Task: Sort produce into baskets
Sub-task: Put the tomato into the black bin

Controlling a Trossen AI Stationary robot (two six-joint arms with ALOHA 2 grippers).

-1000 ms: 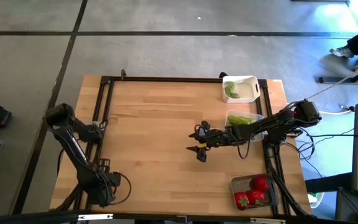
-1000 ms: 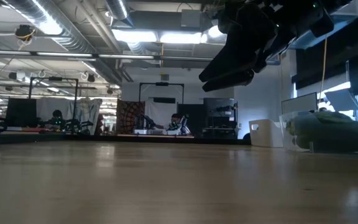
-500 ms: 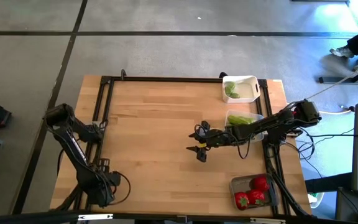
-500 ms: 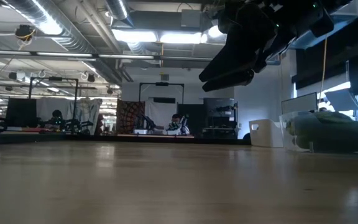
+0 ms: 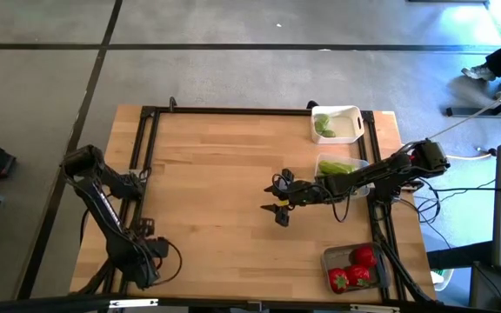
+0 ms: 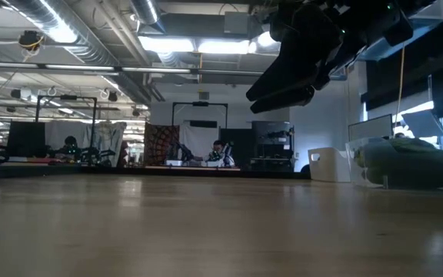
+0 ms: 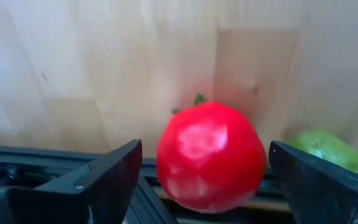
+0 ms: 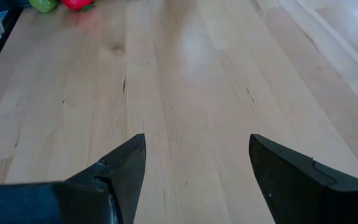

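A round red tomato [image 7: 211, 158] lies on the wood beside a black rail, with a green lime [image 7: 328, 152] next to it. My left gripper [image 7: 205, 149] is open at the table's near left [image 5: 149, 252]. Its fingers stand on either side of the tomato, and I see no touch. Tomato and lime are hidden under the arm in the high view; the right wrist view shows them far off [image 8: 76, 3]. My right gripper [image 5: 278, 196] is open and empty above the table's middle, and also shows in the low view [image 6: 283, 88].
Along the right edge stand a white basket [image 5: 352, 130] with limes, a clear basket [image 5: 320, 162] with green pods, and a dark grey basket [image 5: 329, 256] with red tomatoes. A black frame [image 5: 146, 139] runs along the table's edges. Bare wood [image 5: 216, 174] lies between the arms.
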